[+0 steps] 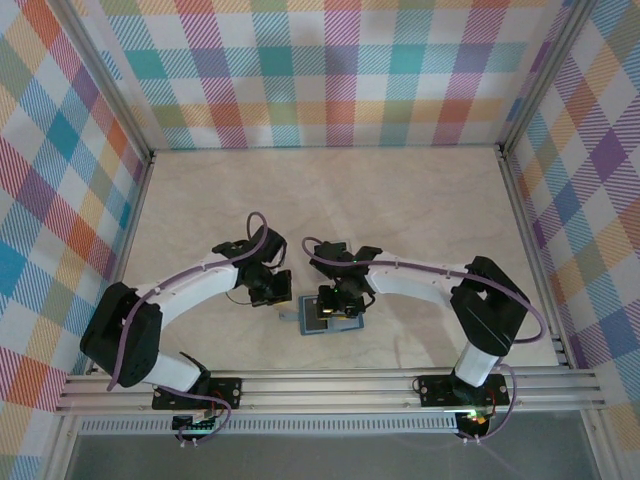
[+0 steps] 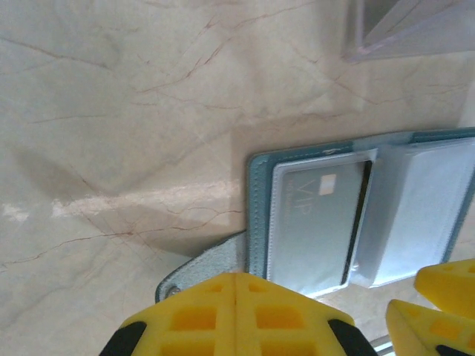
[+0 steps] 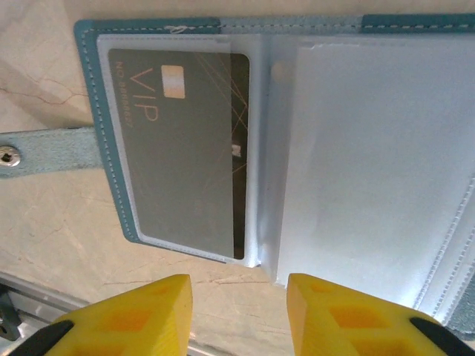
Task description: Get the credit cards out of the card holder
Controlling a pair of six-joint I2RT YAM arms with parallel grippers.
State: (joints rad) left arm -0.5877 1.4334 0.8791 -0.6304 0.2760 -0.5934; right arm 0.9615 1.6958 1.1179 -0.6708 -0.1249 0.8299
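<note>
One teal card holder (image 3: 356, 163) open flat near the bench's (image 2: 111, 111) near edge, one dark card (image 3: 178, 148) sleeved in its left pocket, right pockets too cloudy to read; left fingers (image 2: 193, 319) together, right fingers (image 3: 126, 319) apart.

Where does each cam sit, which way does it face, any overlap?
Top external: above, behind the bases, facing down at the table; both arms, left gripper, right gripper.
Left wrist: on the left arm, facing down at the strap end of the card holder; own shut fingers.
Right wrist: on the right arm, close over the open card holder; own parted fingers.
Shared: both wrist views show the dark VIP card pocketed.
</note>
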